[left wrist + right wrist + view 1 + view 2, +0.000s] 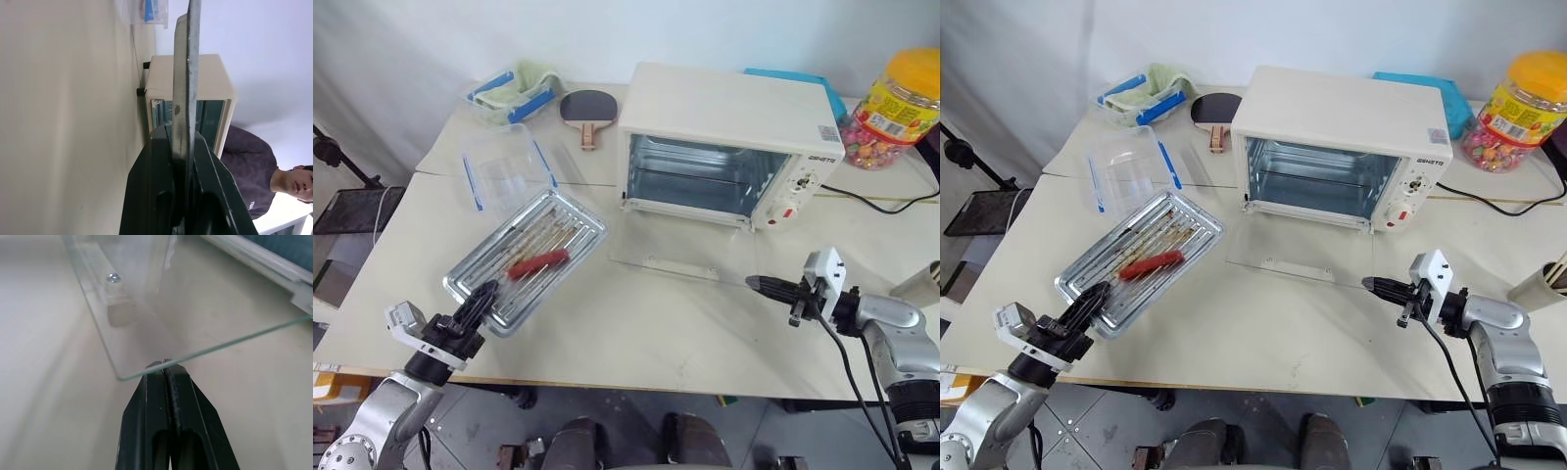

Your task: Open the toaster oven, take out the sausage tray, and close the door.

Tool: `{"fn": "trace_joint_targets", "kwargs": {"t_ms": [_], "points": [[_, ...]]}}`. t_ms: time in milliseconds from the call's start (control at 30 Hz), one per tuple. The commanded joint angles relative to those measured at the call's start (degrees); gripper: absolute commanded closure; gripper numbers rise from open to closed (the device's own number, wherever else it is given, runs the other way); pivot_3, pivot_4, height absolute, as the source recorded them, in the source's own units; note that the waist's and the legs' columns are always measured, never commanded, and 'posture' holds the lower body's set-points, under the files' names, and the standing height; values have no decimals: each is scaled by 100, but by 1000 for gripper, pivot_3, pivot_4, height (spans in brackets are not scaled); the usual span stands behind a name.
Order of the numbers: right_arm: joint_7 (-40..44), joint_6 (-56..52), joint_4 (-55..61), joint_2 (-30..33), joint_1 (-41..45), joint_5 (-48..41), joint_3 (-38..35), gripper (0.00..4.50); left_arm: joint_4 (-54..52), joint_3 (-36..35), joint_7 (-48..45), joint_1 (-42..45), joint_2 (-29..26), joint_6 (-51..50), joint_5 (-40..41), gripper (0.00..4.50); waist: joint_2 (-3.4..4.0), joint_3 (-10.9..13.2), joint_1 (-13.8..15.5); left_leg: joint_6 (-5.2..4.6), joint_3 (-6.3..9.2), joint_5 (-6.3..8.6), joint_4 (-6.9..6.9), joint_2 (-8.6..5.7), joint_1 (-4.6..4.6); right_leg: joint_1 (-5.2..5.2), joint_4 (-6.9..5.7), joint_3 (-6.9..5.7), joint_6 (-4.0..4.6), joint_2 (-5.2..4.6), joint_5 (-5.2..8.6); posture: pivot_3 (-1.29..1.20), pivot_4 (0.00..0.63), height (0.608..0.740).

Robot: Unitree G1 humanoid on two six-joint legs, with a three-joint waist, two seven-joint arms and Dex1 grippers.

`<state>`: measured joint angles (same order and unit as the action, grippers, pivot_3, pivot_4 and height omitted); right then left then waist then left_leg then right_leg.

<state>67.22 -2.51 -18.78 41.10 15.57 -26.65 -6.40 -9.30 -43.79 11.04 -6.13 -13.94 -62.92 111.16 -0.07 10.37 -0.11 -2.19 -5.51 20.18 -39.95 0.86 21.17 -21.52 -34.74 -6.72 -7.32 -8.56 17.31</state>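
Left fingers [481, 299] clamp the sausage tray [529, 259] above the table; right fingers [766, 284] together beside the door [680, 257].

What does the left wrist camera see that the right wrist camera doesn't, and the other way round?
Left wrist view: the left fingers clamped on the sausage tray rim, the toaster oven with its front open, and a person in a dark shirt beyond it. Right wrist view: the shut right fingers at a corner of the door, its glass lying open, with a screw. Both: black fingers and the cream table.
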Motion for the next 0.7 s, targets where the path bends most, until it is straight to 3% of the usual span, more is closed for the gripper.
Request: {"fn": "trace_joint_targets", "kwargs": {"t_ms": [33,533,700], "points": [[-47,-310,338,-10,90,-300,-313,4445,-127,-94,-56,13,-75,17,184,4500,2,1,2,1,-1,1,0,0,1,-1,1,0,0,0,0,0,150,740],[-1054,-1610,1355,-272,770,-1624,-1529,4445,231,-97,-291,118,-385,-300,184,4500,4,3,5,8,-1,15,16,4,7,-8,21,1,1,-5,0,0,150,740],[-1164,-1991,2071,-152,248,-1774,-1635,4289,586,264,-420,354,-729,-646,184,4500,4,2,45,8,2,15,29,2,10,-9,29,-3,1,0,0,0,150,740]]}}
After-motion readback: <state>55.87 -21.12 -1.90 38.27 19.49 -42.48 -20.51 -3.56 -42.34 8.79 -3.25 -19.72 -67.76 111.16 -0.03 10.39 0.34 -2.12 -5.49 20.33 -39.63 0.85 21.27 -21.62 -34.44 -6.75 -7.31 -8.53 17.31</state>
